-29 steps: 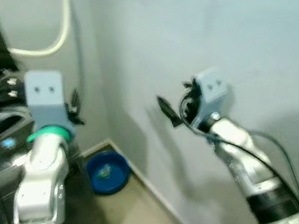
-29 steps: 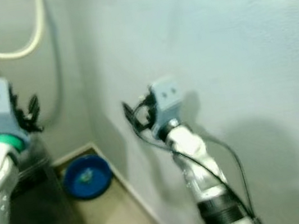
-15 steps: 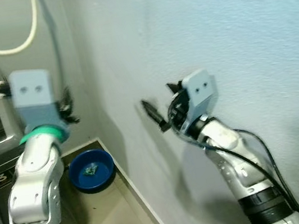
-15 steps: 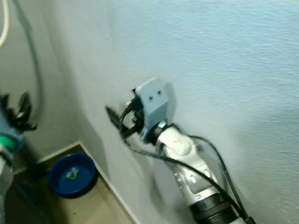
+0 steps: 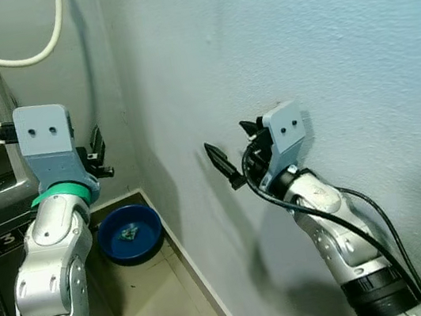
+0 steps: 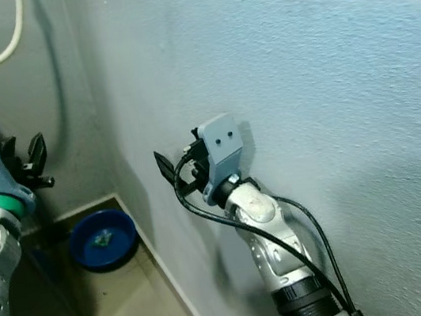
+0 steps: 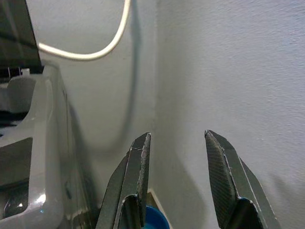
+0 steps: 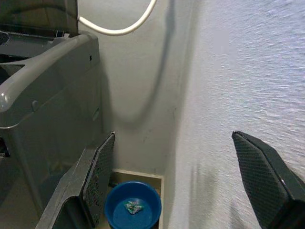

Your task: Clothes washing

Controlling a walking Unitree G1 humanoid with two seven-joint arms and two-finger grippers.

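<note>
1. the washing looks barely begun, judging by the pictures: no garment can be seen in either gripper, and nothing shows clothes being loaded.

2. the left gripper (image 7: 176,183) is raised beside the washing machine (image 8: 43,109), its two black fingers (image 7: 136,179) parted with nothing between them.

3. the right gripper (image 8: 174,183) is lifted close to the wall (image 5: 297,48), its fingers spread wide and likewise empty.

4. the task's thing, the grey washing machine, stands at the robot's left against the back wall; its dark lid (image 8: 38,14) appears to be up, though the drum and anything in it cannot be made out.

5. what is left, as a judgement: finding the laundry, loading it, closing the lid and starting a cycle. the robot faces the corner more than the machine, so it would probably need to turn left first.

6. the room is a narrow corner: a pale, rough-textured wall runs along the right, a smoother wall meets it behind, and a white hose (image 5: 34,54) loops across that back wall above the machine.

7. the floor (image 5: 155,311) is beige, with a light skirting strip along the wall's foot.

8. a blue basin (image 5: 130,233) sits on the floor in the corner, just beside the machine, holding a small scrap of something too small to identify.
</note>
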